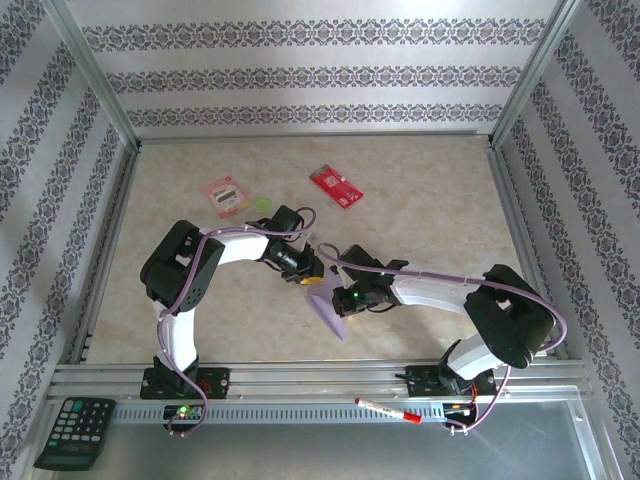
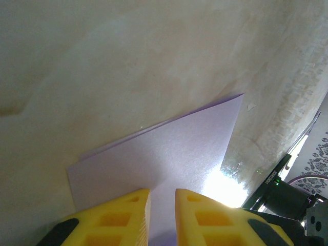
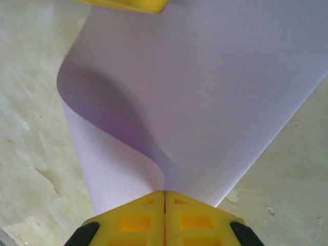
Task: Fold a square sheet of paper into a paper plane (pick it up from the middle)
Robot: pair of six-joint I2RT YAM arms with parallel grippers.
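The sheet (image 1: 330, 312) lies on the table (image 1: 430, 220) towards its near edge, about midway between the two arm bases. The left gripper (image 1: 310, 275) is at the sheet's far left end and the right gripper (image 1: 345, 300) at its right edge, close together. Well behind them lies a card (image 1: 336, 186), with a packet (image 1: 225, 194) to its left. In front of the table, a marker (image 1: 388, 410) lies by the right base and a calculator (image 1: 75, 432) at the near left corner.
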